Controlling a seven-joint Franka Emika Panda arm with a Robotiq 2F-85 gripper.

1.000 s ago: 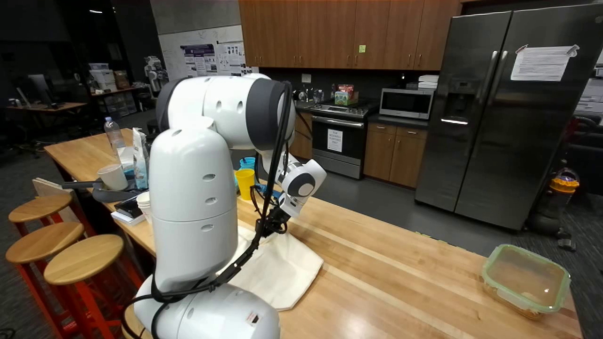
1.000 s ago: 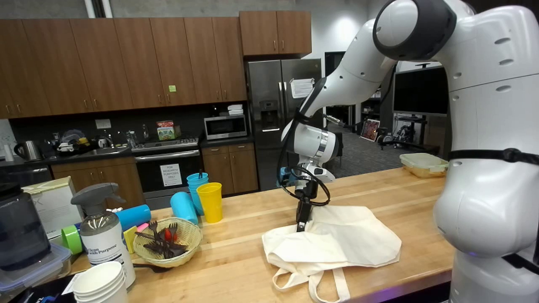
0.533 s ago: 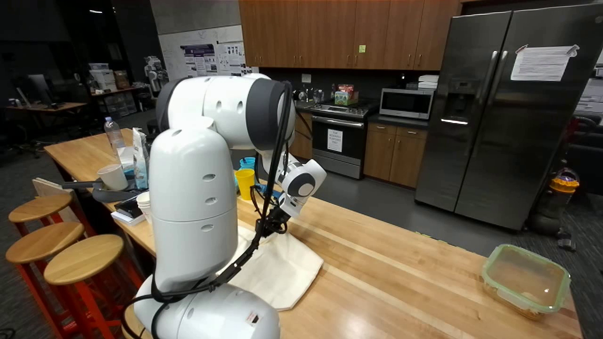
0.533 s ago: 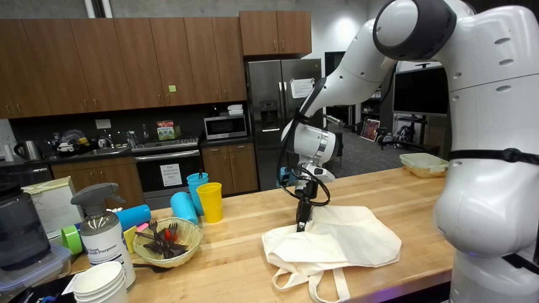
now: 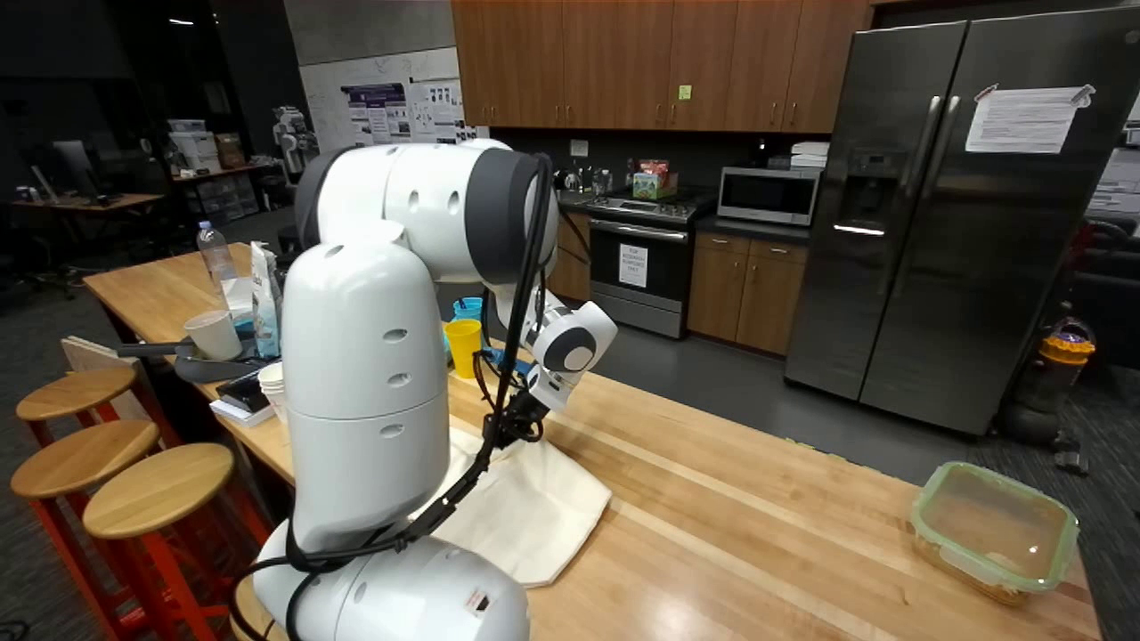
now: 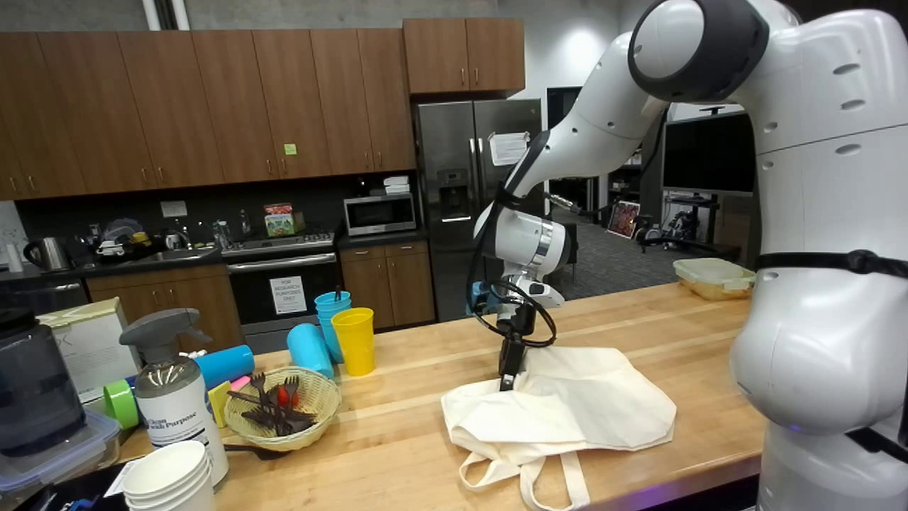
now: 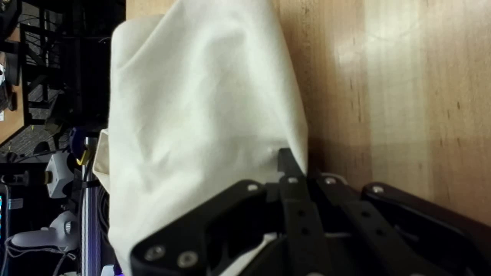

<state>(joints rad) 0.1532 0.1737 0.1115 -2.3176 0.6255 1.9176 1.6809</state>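
Note:
A cream cloth tote bag (image 6: 596, 404) lies rumpled on the wooden table, its straps (image 6: 496, 470) trailing toward the near edge. Pointing down at the bag's far side is my black gripper (image 6: 506, 380). In the wrist view the gripper (image 7: 303, 168) has its jaws together, with the bag's edge (image 7: 297, 134) pinched between them. One finger (image 7: 287, 161) lies against the pale cloth; the other is mostly hidden behind the fold. Part of the bag (image 5: 525, 516) also shows in an exterior view, where the arm covers the rest of it.
Left of the bag stand a wicker basket (image 6: 323, 420) of dark plastic forks, a yellow cup (image 6: 353, 342), blue cups (image 6: 310, 349), a spray bottle (image 6: 174, 404) and stacked paper cups (image 6: 170, 475). A green-lidded glass container (image 5: 993, 525) sits at the table's far end.

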